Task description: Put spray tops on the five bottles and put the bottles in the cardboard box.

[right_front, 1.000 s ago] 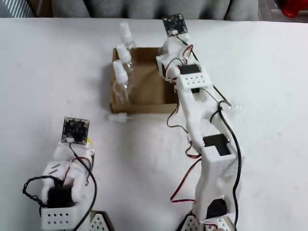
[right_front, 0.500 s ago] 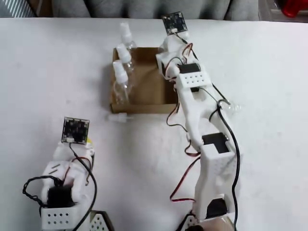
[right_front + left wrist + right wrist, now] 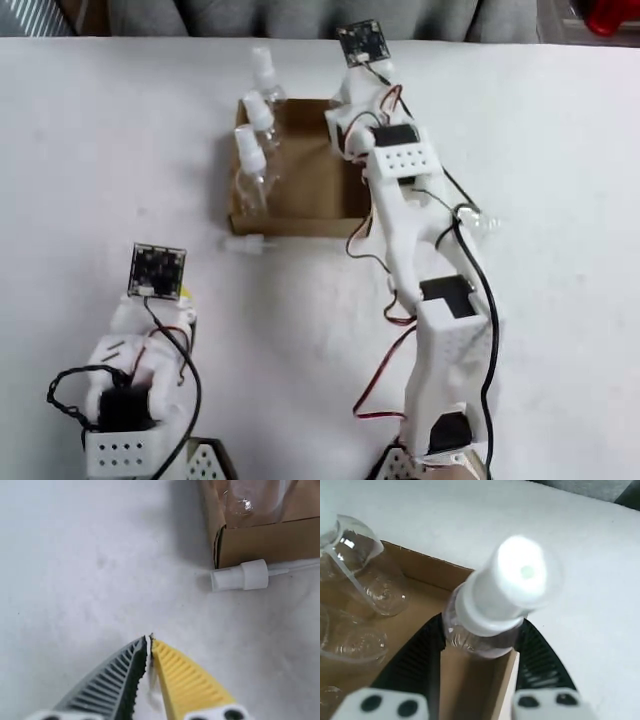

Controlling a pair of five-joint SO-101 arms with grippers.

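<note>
A white table [image 3: 90, 150] fills the scene, taken here as a clock face with 12 at its far edge. Nearest, at about 7 o'clock, sits the left arm. Its left gripper [image 3: 149, 641] hangs just above bare tabletop with the grey and yellow fingers pressed together on nothing. Ahead of it, toward the middle of the table, 1 loose spray top [image 3: 248, 243] [image 3: 240, 576] lies on its side. It is just outside the near 7 o'clock corner of the cardboard box [image 3: 290, 226] [image 3: 265, 542] (very close to the wall, though contact cannot be judged).

The open box sits a little past the table's centre. Along its 9 o'clock wall stand 3 clear bottles with white spray tops fitted: 1 nearest [image 3: 248, 152], 1 in the middle [image 3: 257, 108] and 1 farthest [image 3: 263, 68].

The right arm stretches from 5 o'clock up to the box's 2 o'clock corner. There the right gripper [image 3: 350, 112] [image 3: 481, 630] is clamped around the neck of a capped bottle [image 3: 497, 597], black fingers [image 3: 420, 650] on either side. The bottle is upright over that corner's rim [image 3: 422, 564]. At 3 o'clock of the arm, a small clear glassy shape [image 3: 487, 222] lies on the table, too small to identify.
</note>
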